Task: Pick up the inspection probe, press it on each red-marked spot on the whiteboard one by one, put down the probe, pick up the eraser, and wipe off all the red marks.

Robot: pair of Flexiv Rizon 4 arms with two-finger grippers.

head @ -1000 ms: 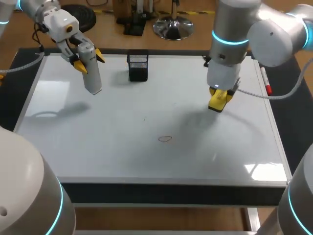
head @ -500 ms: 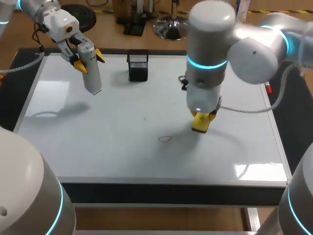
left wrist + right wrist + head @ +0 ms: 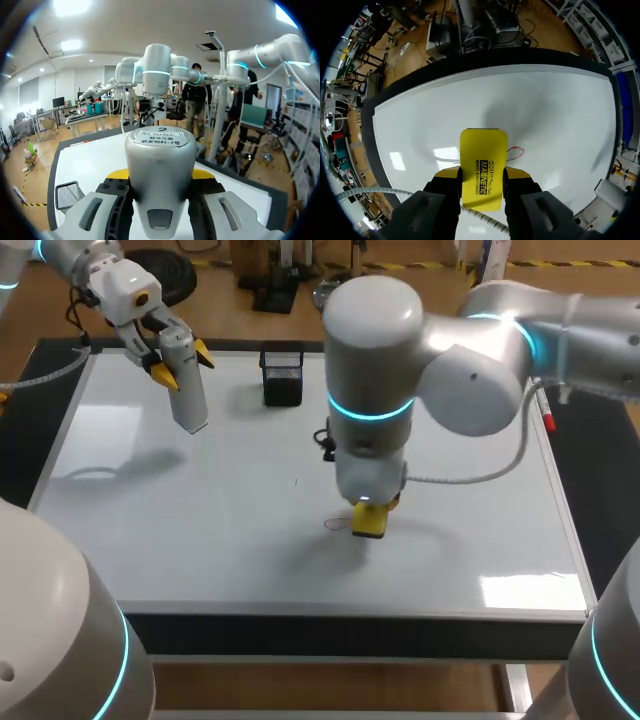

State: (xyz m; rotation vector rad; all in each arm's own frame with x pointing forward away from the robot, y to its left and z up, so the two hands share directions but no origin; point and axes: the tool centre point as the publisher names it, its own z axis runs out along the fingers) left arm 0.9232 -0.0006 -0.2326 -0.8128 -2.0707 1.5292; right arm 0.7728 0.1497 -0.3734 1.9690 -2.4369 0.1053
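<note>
A white whiteboard (image 3: 200, 540) covers most of the tabletop. The right arm (image 3: 372, 370) comes in from the right side and reaches nearly to the middle of the board, pointing straight down.

The right gripper (image 3: 483, 175) pinches a yellow eraser (image 3: 484, 160) between its two fingers. The eraser's long axis runs straight out along the fingers. It hangs low over the near middle of the board; it does not touch the surface.

The left gripper (image 3: 182, 364) hovers over the far left corner of the board. It clamps the inspection probe (image 3: 187, 395), a grey cylinder that slants down with its tip clear of the board.

A black mesh pen cup (image 3: 283, 375) stands near the far edge, between the two arms. What it holds cannot be made out.

A pen with a red cap (image 3: 545, 412) lies along the board's right edge.

One small red mark (image 3: 337, 524), a thin loop, sits just beside the eraser on the robot's left. The right arm is far nearer to it than the left, so a short sideways wipe to the left should likely cover it.
</note>
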